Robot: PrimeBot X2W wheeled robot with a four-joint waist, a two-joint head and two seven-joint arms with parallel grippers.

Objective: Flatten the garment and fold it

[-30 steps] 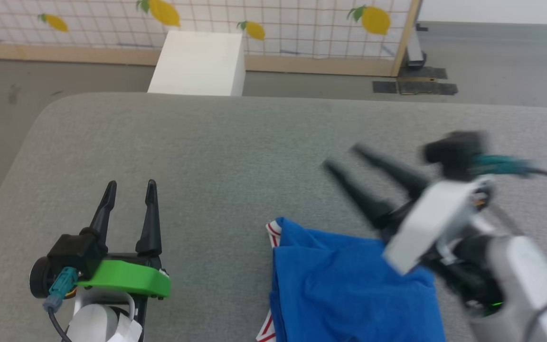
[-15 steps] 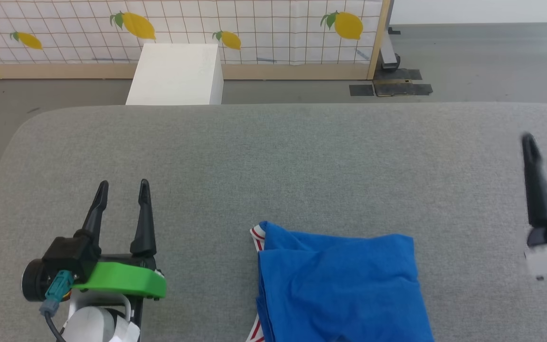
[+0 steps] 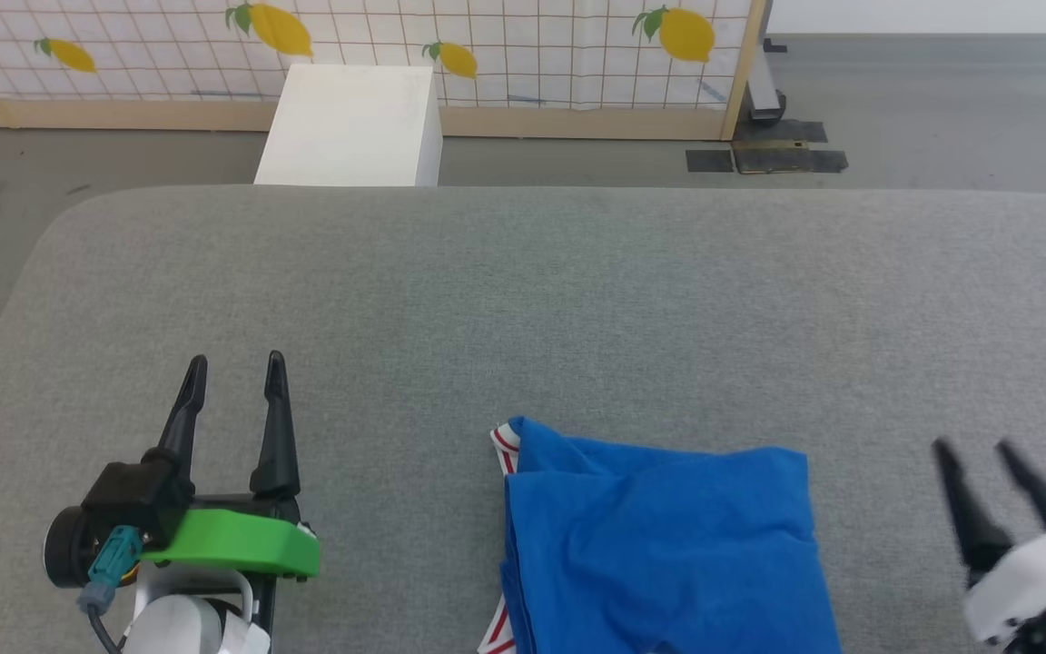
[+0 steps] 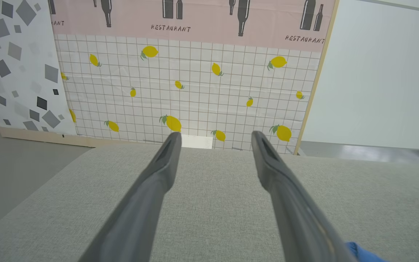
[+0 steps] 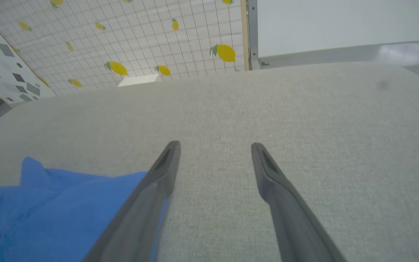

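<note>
Garment (image 3: 659, 545) folded, lower part cut off, lettering hidden

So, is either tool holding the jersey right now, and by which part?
Nothing is held. The left tool and right tool are both open, clear of the jersey.

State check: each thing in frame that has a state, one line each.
blue jersey: folded over on itself, wrinkled, lying on the grey padded table, ungripped.
left end effector: open, empty, left of the jersey.
right end effector: open, empty, right of the jersey, clear of it.
</note>
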